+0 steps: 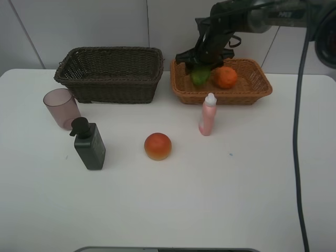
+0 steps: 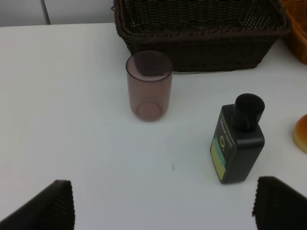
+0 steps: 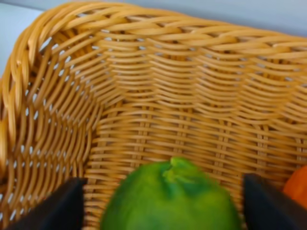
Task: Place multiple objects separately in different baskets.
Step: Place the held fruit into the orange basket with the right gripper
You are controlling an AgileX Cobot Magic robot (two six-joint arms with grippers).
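Right gripper (image 1: 199, 67), jaws closed on the green fruit (image 3: 170, 201), holds it low inside the tan basket (image 1: 252, 90), at nine o'clock of the orange (image 1: 227, 77). Apparent placing step; next: release, then lift clear.

A robotics lab bench, not a lived-in room: a plain white desk (image 1: 220, 199) stands against bare white wall panels (image 1: 79, 26) along the top of the frame, a dark robot arm (image 1: 231, 18) shows at upper right, and a black cable (image 1: 294, 136) hangs down the right edge. A dark wicker basket (image 1: 115, 86) and a tan wicker basket (image 1: 231, 97) sit like laid-out props.
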